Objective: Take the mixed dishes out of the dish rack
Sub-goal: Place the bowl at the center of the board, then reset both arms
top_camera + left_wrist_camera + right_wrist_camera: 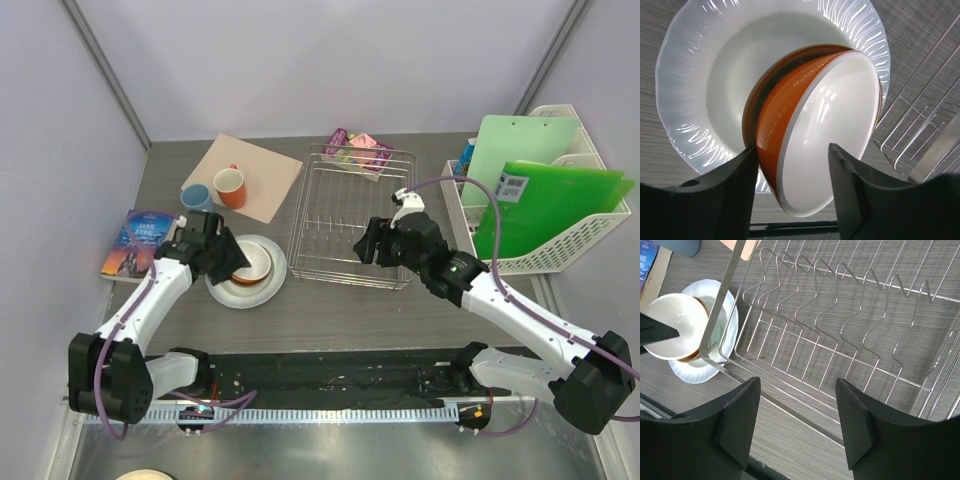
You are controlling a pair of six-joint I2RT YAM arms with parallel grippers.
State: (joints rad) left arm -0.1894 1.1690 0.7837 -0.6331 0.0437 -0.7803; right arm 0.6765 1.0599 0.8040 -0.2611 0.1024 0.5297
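A cream bowl with an orange outside lies tilted on the large white plate, left of the silver wire dish rack. My left gripper straddles the bowl's rim and is open. One finger is against the orange wall and the other stands off the cream inside. The top view shows that gripper at the plate's left side. My right gripper hangs open and empty over the rack's near edge; no dishes show in the rack. A light-blue cup and an orange-red mug stand at the back left.
The mug stands on a tan mat, with the cup at the mat's left edge. A book lies at the far left. Colourful packets sit behind the rack. A white plastic basket with green folders stands at the right.
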